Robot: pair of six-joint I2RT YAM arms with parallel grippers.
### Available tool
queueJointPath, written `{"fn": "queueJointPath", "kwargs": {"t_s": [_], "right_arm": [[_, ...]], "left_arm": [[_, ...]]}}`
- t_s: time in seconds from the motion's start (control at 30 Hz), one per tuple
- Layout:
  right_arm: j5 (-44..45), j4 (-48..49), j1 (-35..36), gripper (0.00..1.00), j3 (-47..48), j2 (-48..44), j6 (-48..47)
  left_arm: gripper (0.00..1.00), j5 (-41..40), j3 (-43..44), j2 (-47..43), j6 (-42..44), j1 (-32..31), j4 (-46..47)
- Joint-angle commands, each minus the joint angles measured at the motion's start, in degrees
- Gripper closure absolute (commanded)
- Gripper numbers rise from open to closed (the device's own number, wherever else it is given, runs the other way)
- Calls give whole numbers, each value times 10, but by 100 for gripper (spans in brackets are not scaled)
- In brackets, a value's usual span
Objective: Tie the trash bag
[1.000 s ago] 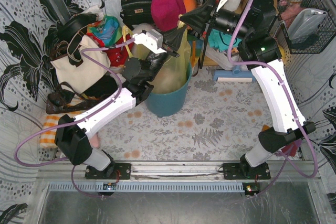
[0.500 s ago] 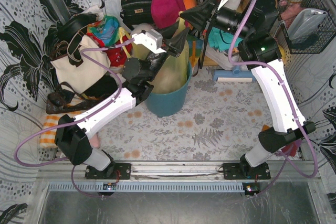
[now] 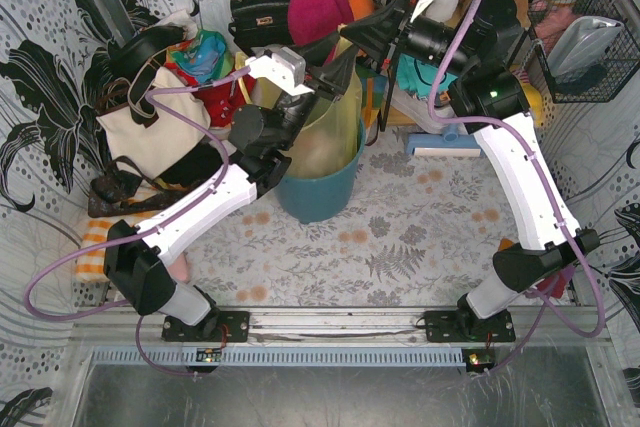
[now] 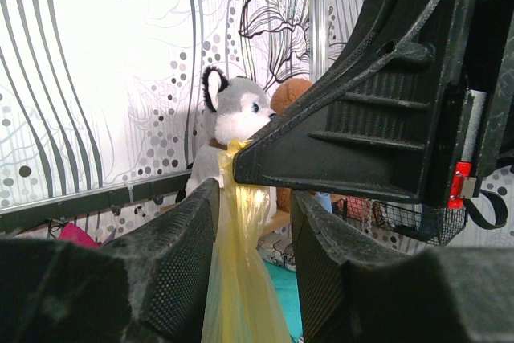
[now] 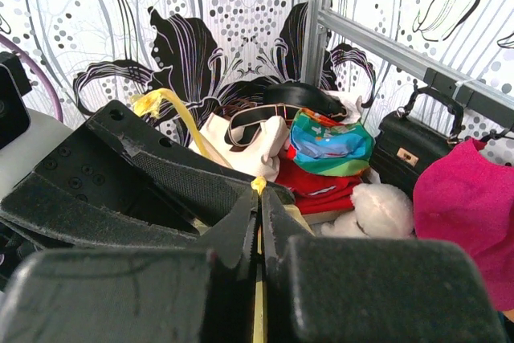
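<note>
The trash bag (image 3: 338,125) is yellow-green and translucent, and sits in a teal bin (image 3: 320,197). Its top is drawn up into a thin strand (image 4: 241,271). My right gripper (image 3: 349,37) is shut on the tip of that strand, and a bit of yellow pokes out above its jaws (image 5: 258,185). Just below, my left gripper (image 3: 338,63) stands open, and the strand hangs between its fingers (image 4: 181,255) close to the left one. In the left wrist view the right gripper (image 4: 241,168) is a large black wedge pinching the bag. A second yellow strand (image 5: 163,107) sticks up behind my left gripper.
A cream tote bag with black straps (image 3: 150,127) leans at the left. A black handbag (image 3: 260,12) and a pink bag (image 3: 318,12) hang on the back rail. A husky plush (image 4: 233,114) sits behind the bin. A wire basket (image 3: 590,37) hangs at the right.
My left gripper has gone from shut to open, letting go of the bag's strand, and has risen slightly. My right gripper has stayed shut on the strand's tip.
</note>
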Motion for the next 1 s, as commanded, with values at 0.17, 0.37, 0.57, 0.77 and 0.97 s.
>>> {"fn": "queueJointPath", "kwargs": {"t_s": [0.17, 0.37, 0.57, 0.77, 0.97], "right_arm": [[-3, 30, -1, 100, -10, -26, 7], [-6, 34, -1, 100, -22, -33, 10], [-15, 32, -1, 100, -26, -36, 13], [-17, 43, -1, 100, -49, -45, 17], [-22, 47, -1, 100, -54, -51, 20]], "left_arm": [[47, -10, 3, -15, 66, 3, -6], [47, -9, 16, 1, 57, 3, 8], [53, -4, 31, 5, 51, 3, 8], [75, 1, 35, 3, 46, 3, -3], [91, 3, 35, 10, 40, 3, -11]]}}
